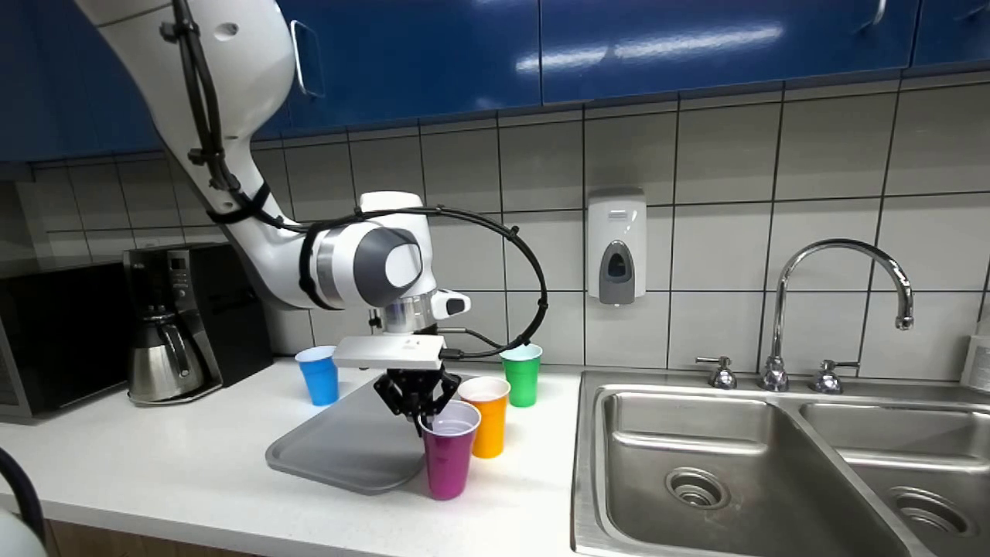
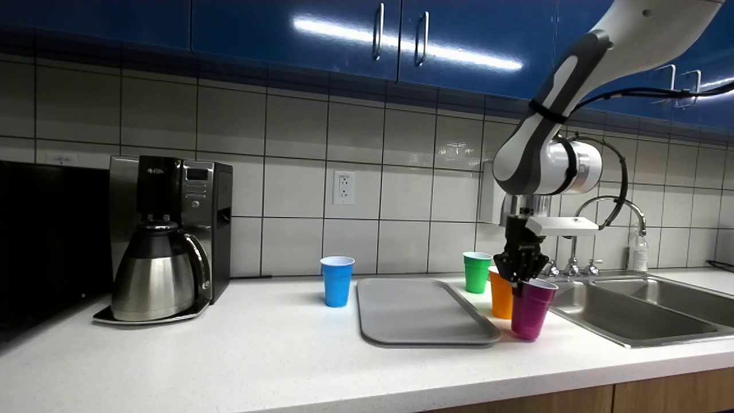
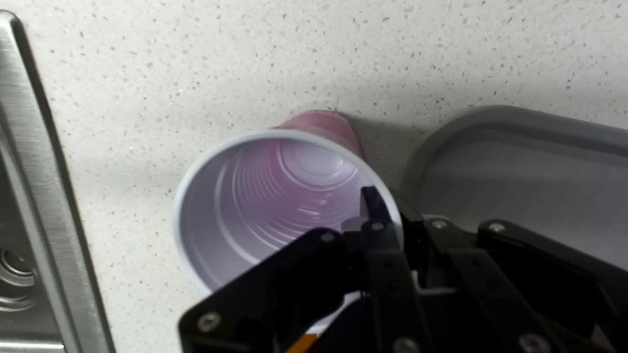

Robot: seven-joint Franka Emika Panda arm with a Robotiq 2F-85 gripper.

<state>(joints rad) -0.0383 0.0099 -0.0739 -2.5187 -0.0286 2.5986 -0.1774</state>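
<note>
My gripper [image 3: 387, 200] is shut on the wall of a purple cup [image 3: 260, 201] at its rim. One finger [image 3: 374, 203] reaches inside the cup, while the other lies against the outside, partly hidden. In both exterior views the purple cup [image 1: 448, 464] [image 2: 530, 315] is mouth up at the counter, leaning slightly; whether its base touches is hard to tell. Close behind it is an orange cup [image 1: 491, 429] [image 2: 500, 301], mostly covered by the gripper in the wrist view. A grey tray [image 1: 340, 452] [image 3: 515, 196] lies right beside the purple cup.
A green cup [image 1: 524, 379] [image 2: 477, 275] stands near the tiled wall, and a blue cup [image 1: 321, 379] [image 2: 337, 284] beyond the tray. The steel sink [image 1: 592, 464] with its curved faucet [image 1: 781, 309] borders the cups. A coffee maker [image 2: 160, 252] sits at the opposite end, with blue cabinets [image 2: 287, 34] overhead.
</note>
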